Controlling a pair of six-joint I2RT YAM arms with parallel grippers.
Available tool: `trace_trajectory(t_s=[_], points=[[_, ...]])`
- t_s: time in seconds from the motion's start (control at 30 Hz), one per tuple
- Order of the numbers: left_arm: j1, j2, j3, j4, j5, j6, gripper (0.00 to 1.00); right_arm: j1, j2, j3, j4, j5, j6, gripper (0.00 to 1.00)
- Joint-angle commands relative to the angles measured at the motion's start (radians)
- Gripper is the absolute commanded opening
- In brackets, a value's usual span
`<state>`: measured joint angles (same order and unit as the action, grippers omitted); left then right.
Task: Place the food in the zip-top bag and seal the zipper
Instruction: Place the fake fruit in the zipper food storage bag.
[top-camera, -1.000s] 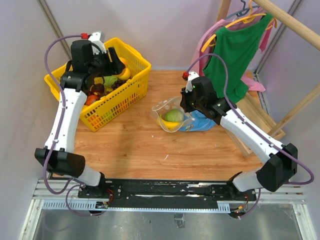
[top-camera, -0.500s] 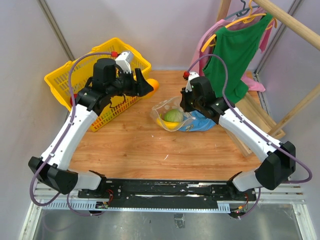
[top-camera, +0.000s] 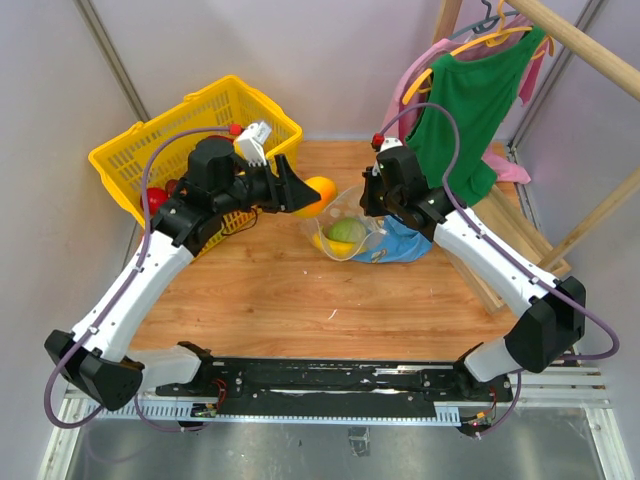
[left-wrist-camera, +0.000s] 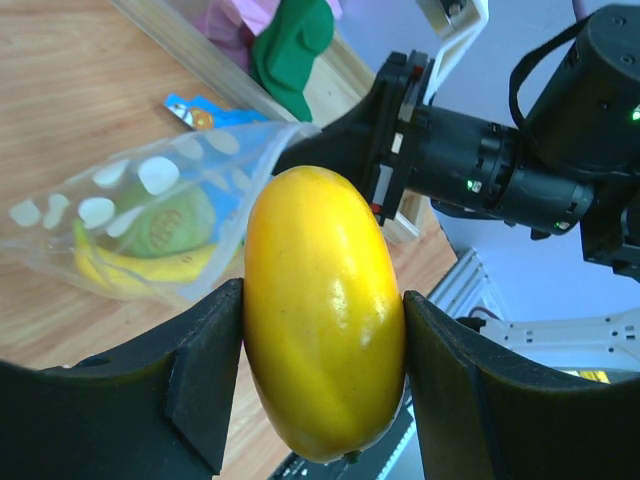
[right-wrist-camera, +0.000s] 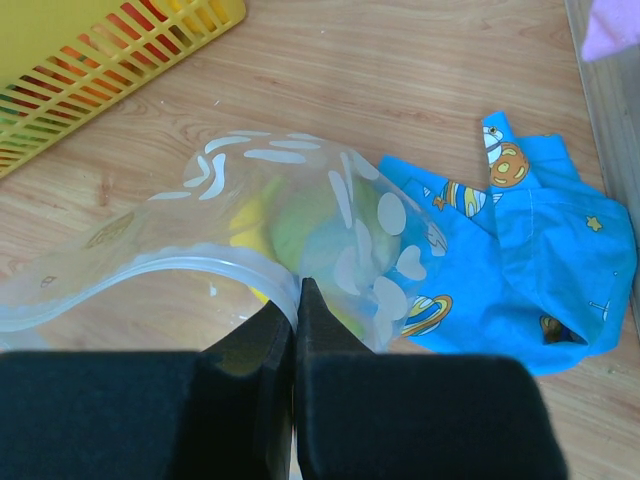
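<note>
- Pale lilac walls (top-camera: 330, 60) on three sides.
- Light wooden table (top-camera: 270, 300), evenly lit.
- Wooden rack (top-camera: 590, 52) at right, green top (top-camera: 475, 110) and pink garment (top-camera: 418, 72) hanging.

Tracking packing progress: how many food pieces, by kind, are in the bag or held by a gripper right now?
Cabbage, in the bag: 1
Banana, in the bag: 1
Orange-yellow fruit, in the left gripper: 1
Total: 3
</note>
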<state>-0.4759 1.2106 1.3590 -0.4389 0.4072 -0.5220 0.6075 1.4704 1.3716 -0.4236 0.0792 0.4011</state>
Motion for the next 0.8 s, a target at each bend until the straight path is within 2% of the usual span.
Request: trace_trajectory(t_s=[0.0,0.2,0.53,0.77], points=[[-0.036,-0.01,-0.031,0.038,0.03,-0.061,0.03,-0.017,0.005,0.033,0.02,0.012,0.055,0.01],[-0.08,0.008,-0.074,0.014,-0.015,-0.102,0.02,-0.016,0.002,0.021,0.034,0.007,0.067,0.01],[-0.128,0.059,-0.099,-0.072,-0.247,-0.199,0.01,0.004,-0.012,-0.007,0.053,0.0,0.064,0.01],[-0.133,0.076,-0.143,-0.064,-0.37,-0.28,0.05,0.044,-0.018,-0.026,0.072,-0.006,0.057,0.01]])
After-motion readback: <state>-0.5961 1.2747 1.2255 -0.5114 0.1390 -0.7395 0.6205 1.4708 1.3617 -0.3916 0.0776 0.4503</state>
